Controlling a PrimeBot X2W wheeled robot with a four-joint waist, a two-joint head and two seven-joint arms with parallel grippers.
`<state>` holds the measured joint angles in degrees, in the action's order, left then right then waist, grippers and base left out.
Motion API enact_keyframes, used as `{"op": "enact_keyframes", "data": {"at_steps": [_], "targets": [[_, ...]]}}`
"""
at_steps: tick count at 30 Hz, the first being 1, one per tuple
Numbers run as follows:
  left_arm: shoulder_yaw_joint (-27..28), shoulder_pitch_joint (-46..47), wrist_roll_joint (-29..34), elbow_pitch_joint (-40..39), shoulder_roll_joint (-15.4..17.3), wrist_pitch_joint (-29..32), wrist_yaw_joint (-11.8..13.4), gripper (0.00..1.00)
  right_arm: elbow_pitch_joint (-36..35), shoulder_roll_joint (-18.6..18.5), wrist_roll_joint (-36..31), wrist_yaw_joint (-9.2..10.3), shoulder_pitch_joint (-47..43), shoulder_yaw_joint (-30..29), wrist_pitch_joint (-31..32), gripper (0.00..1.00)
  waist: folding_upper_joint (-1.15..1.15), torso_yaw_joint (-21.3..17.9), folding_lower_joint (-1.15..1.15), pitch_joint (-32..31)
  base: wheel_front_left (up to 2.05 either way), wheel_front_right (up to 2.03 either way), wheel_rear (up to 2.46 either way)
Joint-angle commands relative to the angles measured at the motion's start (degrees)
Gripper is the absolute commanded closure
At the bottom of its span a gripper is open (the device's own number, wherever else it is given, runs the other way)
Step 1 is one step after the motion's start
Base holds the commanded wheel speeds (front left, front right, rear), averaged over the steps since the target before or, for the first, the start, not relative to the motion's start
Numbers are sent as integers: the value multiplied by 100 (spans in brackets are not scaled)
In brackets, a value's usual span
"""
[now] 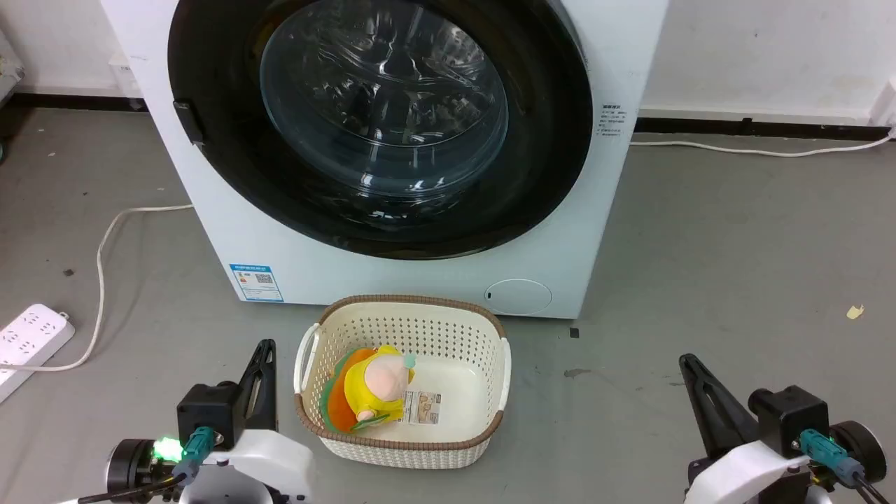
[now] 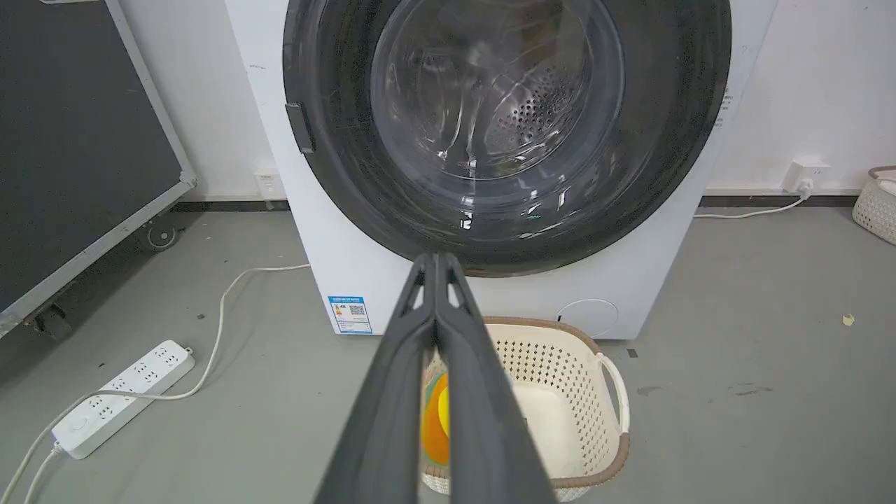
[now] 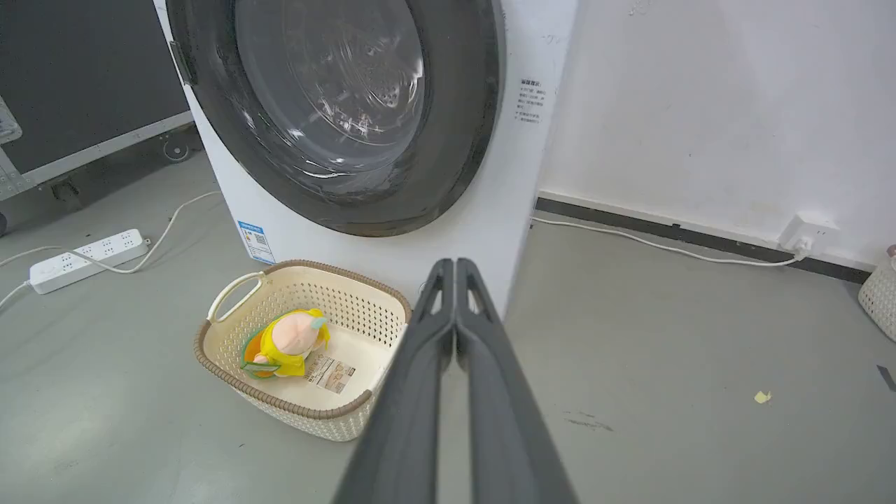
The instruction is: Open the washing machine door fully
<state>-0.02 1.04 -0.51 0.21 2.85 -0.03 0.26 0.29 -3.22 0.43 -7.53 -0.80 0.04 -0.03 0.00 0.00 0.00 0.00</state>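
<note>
The white washing machine [image 1: 392,273] stands straight ahead on the grey floor. Its round glossy black door [image 1: 553,161] with the bulging glass window lies flat against the front, closed, and a small dark handle [image 1: 187,120] sits on its left rim. The door [image 2: 329,84] and the door [image 3: 458,119] also face both wrist cameras. My left gripper [image 1: 266,344] rests low at the lower left, fingers pressed together and holding nothing, well short of the machine. My right gripper [image 1: 686,360] is at the lower right, also shut and empty, with its tips [image 3: 455,262] together.
A cream perforated basket [image 1: 483,329] with a yellow and orange plush toy [image 1: 374,385] sits on the floor between my grippers, just before the machine. A white power strip [image 1: 31,336] and its cable lie to the left. A dark wheeled panel [image 2: 77,140] stands further left.
</note>
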Motion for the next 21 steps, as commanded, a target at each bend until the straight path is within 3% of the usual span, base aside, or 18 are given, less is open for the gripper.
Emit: {"op": "enact_keyframes", "data": {"at_steps": [1, 21], "targets": [[2, -104, 51, -21, 3, 3, -26, 100, -29, 35, -43, 4, 80, -4, 3, 100, 0, 0, 0, 0, 0, 0, 0], [2, -104, 51, -21, 3, 3, -26, 100, -29, 35, -43, 4, 80, -4, 3, 100, 0, 0, 0, 0, 0, 0, 0]]}}
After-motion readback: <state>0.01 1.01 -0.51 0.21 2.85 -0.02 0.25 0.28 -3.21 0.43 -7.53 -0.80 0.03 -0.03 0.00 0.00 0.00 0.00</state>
